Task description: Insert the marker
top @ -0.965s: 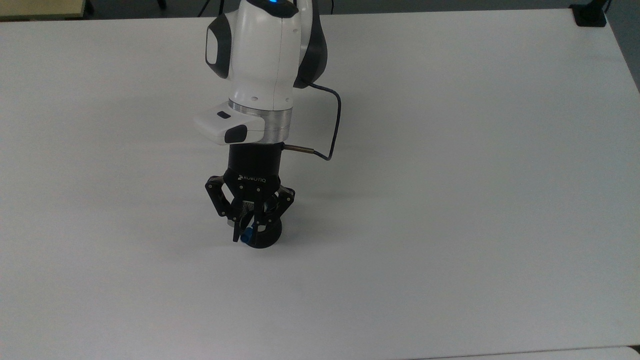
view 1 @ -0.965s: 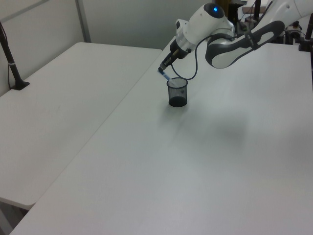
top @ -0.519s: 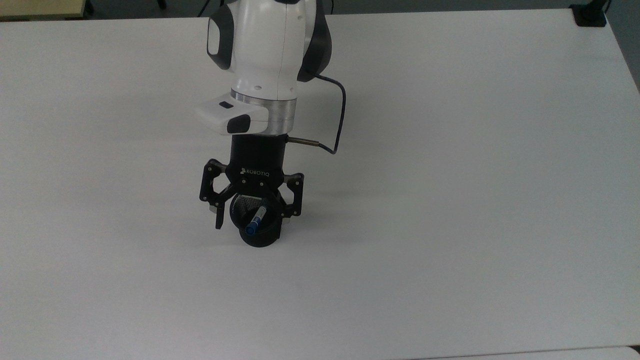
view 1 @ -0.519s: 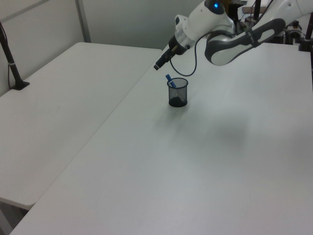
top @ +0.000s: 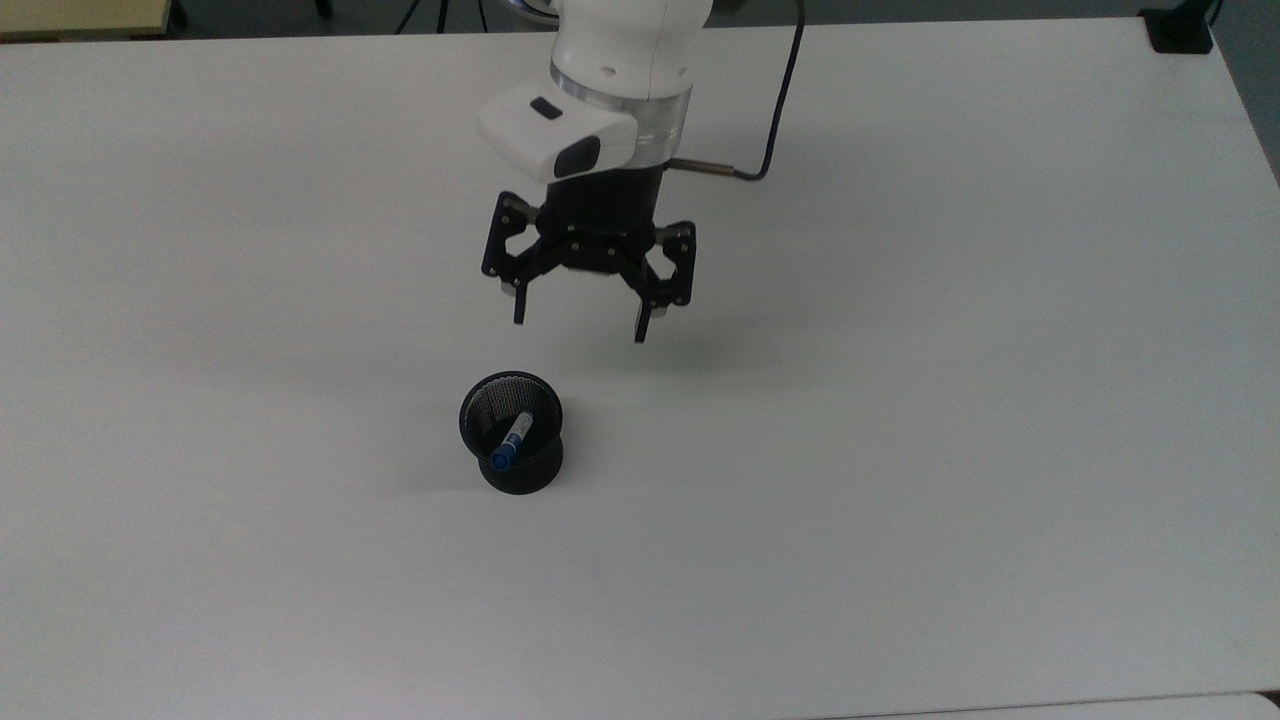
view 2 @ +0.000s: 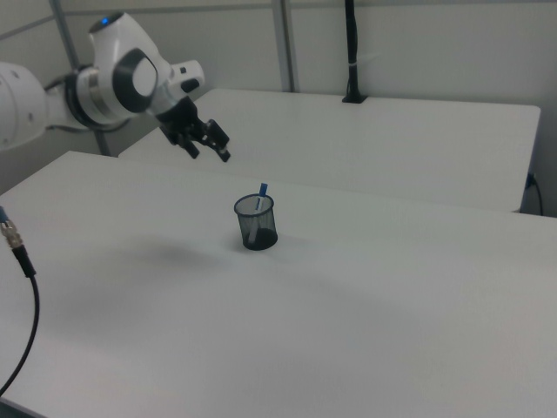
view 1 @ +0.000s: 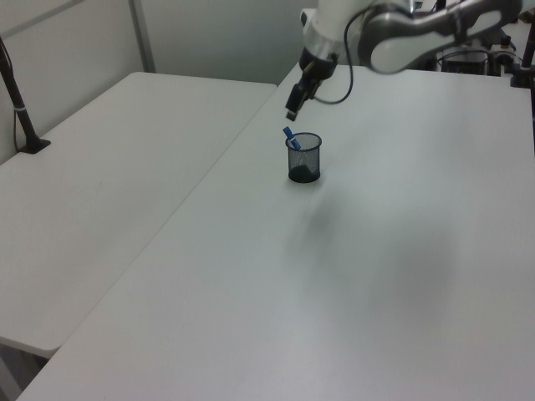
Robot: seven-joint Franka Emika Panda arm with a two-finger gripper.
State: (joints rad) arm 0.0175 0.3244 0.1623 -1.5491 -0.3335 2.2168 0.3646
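Note:
The marker stands tilted inside the black mesh cup, its blue cap resting over the rim. The same marker pokes out of the cup in the left view, and its blue tip rises above the cup in the right view. My gripper hangs open and empty above the table, up and to the right of the cup in the top view. In the left view the gripper is above and just left of the cup; in the right view the gripper sits up and left of it.
The white table spreads wide around the cup. A second white table adjoins it at the left view's left, carrying a black clamped post. A black clamp sits at the top view's upper right corner.
The gripper opened and released the marker into the cup, then rose and pulled away from the cup, toward the top view's upper right. The marker stays leaning in the cup.

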